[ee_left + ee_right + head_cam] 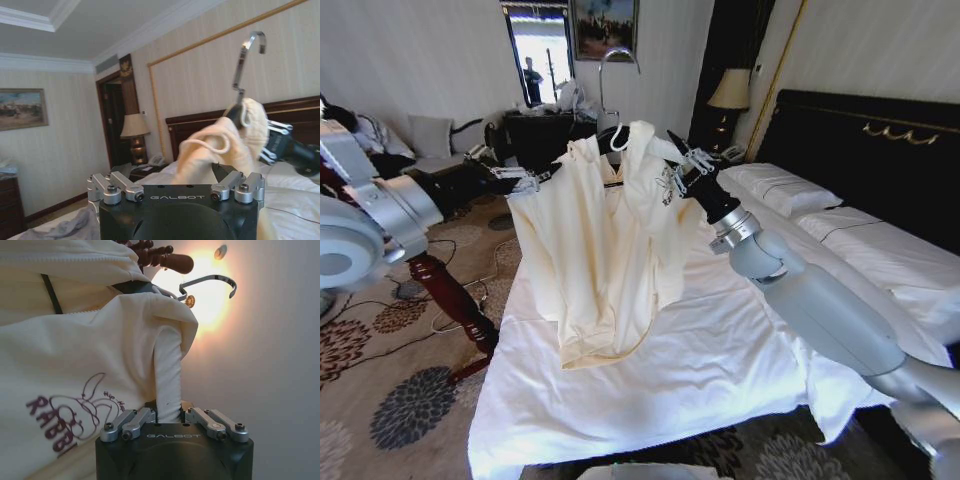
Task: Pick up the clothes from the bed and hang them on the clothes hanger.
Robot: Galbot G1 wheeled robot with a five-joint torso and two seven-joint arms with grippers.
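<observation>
From the head, the cream, thin-fabric long-sleeved garment [605, 250] hangs upright above the white-sheeted bed [720, 350], its black hanger's hook [617, 75] topmost, stretched between left tool [525, 180] and right tool [685, 172]; the left wrist cannot tell its grip; the right wrist shows jaws pinching a fabric fold [167, 385].

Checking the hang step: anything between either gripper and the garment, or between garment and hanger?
Nothing visible. The clothes already drape over the clothes hanger, held up above the bed. The right gripper pinches a fold of fabric; the left gripper is at the opposite shoulder, its grip unclear.
</observation>
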